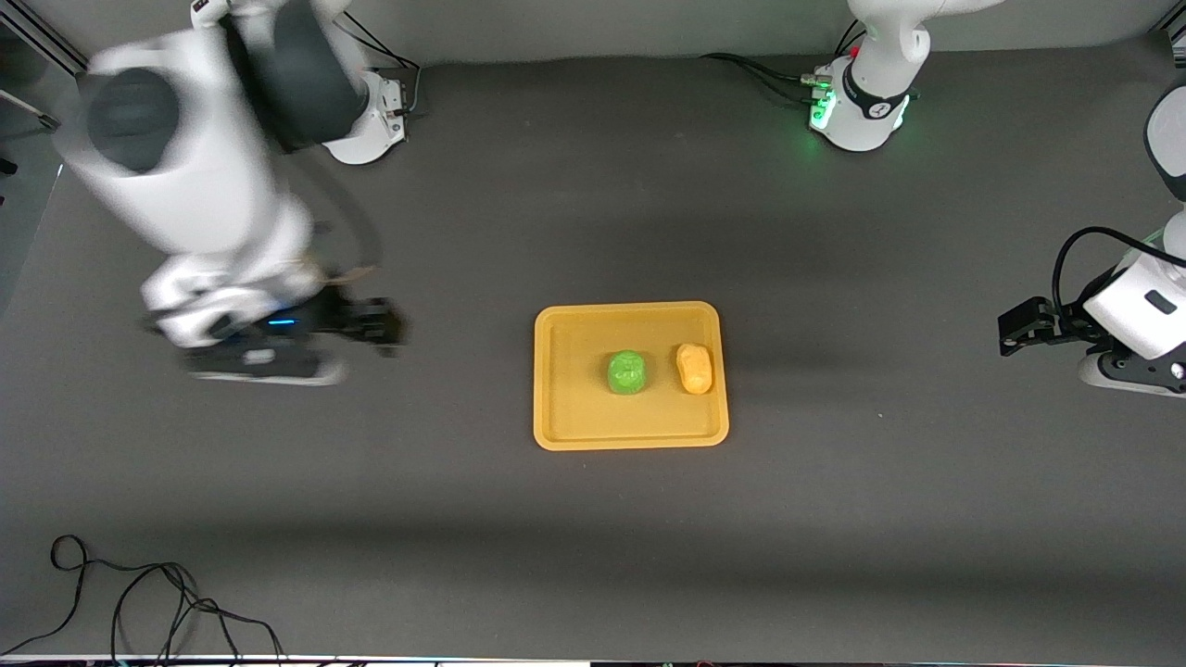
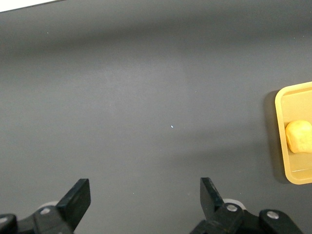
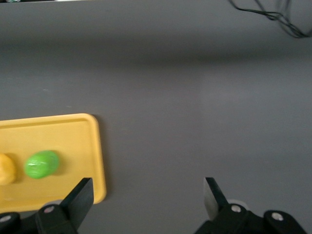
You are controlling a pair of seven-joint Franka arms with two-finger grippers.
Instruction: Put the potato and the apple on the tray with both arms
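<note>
The yellow-orange tray [image 1: 565,412] lies mid-table. The green apple [image 1: 627,372] and the yellow-orange potato [image 1: 694,368] rest side by side on it, the potato toward the left arm's end. My right gripper [image 1: 384,326] is open and empty over bare table toward the right arm's end; its wrist view shows the tray [image 3: 73,131], the apple [image 3: 42,164] and an edge of the potato [image 3: 6,169]. My left gripper [image 1: 1012,332] is open and empty over bare table at the left arm's end; its wrist view shows the tray's end [image 2: 282,146] and the potato [image 2: 299,136].
A black cable [image 1: 157,597] lies coiled near the table's front corner at the right arm's end. The two arm bases [image 1: 857,111] stand along the back edge. The table is dark grey.
</note>
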